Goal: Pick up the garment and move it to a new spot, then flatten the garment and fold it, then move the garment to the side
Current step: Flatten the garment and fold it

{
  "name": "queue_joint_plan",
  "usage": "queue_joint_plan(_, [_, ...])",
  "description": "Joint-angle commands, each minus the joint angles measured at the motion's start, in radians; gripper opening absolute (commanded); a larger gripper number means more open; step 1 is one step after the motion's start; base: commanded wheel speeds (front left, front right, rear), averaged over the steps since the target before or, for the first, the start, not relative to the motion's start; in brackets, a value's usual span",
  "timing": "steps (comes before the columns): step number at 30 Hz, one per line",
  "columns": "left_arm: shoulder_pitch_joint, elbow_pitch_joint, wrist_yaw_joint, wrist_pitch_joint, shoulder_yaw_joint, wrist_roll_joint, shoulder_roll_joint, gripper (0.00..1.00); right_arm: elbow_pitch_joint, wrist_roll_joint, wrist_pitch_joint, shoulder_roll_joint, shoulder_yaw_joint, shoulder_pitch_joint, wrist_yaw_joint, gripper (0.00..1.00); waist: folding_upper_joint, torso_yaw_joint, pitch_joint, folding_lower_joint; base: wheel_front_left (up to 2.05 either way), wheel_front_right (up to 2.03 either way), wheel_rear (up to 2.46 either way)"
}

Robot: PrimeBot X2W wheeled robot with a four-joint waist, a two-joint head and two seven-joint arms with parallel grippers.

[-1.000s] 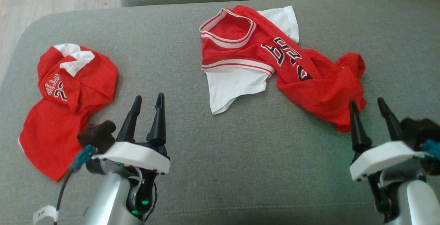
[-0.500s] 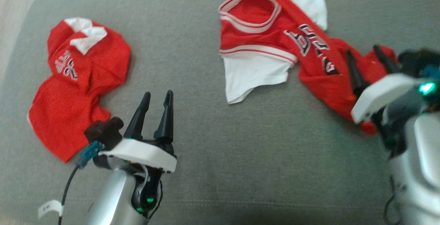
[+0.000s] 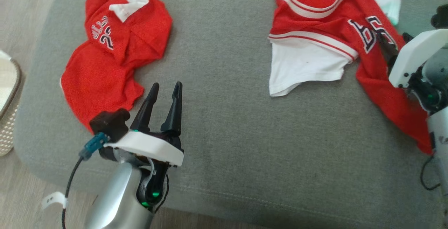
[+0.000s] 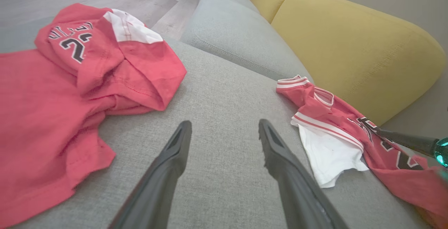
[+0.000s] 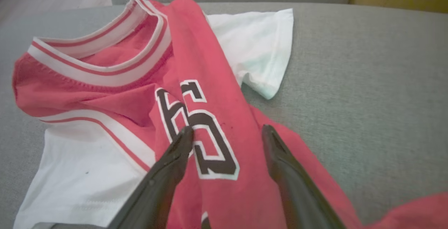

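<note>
Now poised over a fold of the crumpled red-and-white mesh jersey [image 3: 297,28], upper right of frame, with right gripper [image 5: 227,131] spread wide, holding nothing. Risks pinching one layer only, or grey sofa cushion [image 3: 227,117], if closed too low.

On the seat cushion [image 3: 227,134] the second jersey [image 3: 115,54] lies left and the garment [image 3: 315,43] right, well apart. The left gripper [image 3: 164,90] sits just before the second jersey — the right gripper [image 5: 227,131] over the garment; back cushions [image 4: 350,47] stand behind.

Grey sofa [image 3: 245,145], yellow cushions [image 4: 350,43]
</note>
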Motion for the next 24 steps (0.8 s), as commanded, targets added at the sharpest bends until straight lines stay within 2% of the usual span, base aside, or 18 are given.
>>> queue_joint_plan(1, [-0.038, -0.028, -0.007, -0.005, 0.026, -0.008, 0.009, 1.0, -0.002, 0.009, 0.01, -0.024, 0.023, -0.042, 0.008, 1.0, 0.0, 0.017, 0.012, 0.0, 0.0, 0.0, 0.0])
queue_joint_plan(4, [-0.04, -0.028, -0.007, -0.005, 0.024, -0.01, 0.009, 1.0, 0.033, 0.011, 0.021, -0.035, 0.032, -0.056, 0.008, 1.0, 0.0, 0.024, 0.015, 0.0, 0.0, 0.0, 0.0])
queue_joint_plan(5, [-0.041, -0.029, -0.007, -0.005, 0.023, -0.011, 0.009, 1.0, 0.049, 0.009, 0.02, -0.04, 0.031, -0.064, 0.008, 0.82, 0.0, 0.026, 0.016, 0.0, 0.0, 0.0, 0.0])
queue_joint_plan(7, [-0.042, -0.029, -0.007, -0.005, 0.02, -0.012, 0.009, 1.0, 0.076, 0.005, 0.017, -0.045, 0.034, -0.079, 0.008, 0.02, 0.0, 0.031, 0.017, 0.0, 0.0, 0.0, 0.0])
queue_joint_plan(8, [-0.042, -0.03, -0.006, -0.005, 0.019, -0.013, 0.009, 1.0, 0.084, 0.004, 0.012, -0.048, 0.041, -0.086, 0.008, 0.0, 0.0, 0.032, 0.017, 0.0, 0.0, 0.0, 0.0])
queue_joint_plan(15, [-0.03, -0.02, -0.001, -0.005, 0.011, -0.017, 0.009, 1.0, 0.098, -0.018, -0.065, -0.086, 0.074, -0.151, 0.008, 0.0, 0.0, 0.032, -0.009, 0.0, 0.0, 0.0, 0.0])
queue_joint_plan(20, [-0.025, -0.021, 0.004, -0.005, -0.003, -0.025, 0.009, 1.0, 0.078, -0.064, -0.098, -0.151, 0.15, -0.216, 0.008, 0.0, 0.0, 0.036, -0.027, 0.0, 0.0, 0.0, 0.0])
queue_joint_plan(24, [-0.028, -0.027, 0.008, -0.005, -0.016, -0.033, 0.009, 1.0, 0.067, -0.15, -0.144, -0.221, 0.236, -0.277, 0.008, 0.0, 0.0, 0.048, -0.021, 0.0, 0.0, 0.0, 0.0])
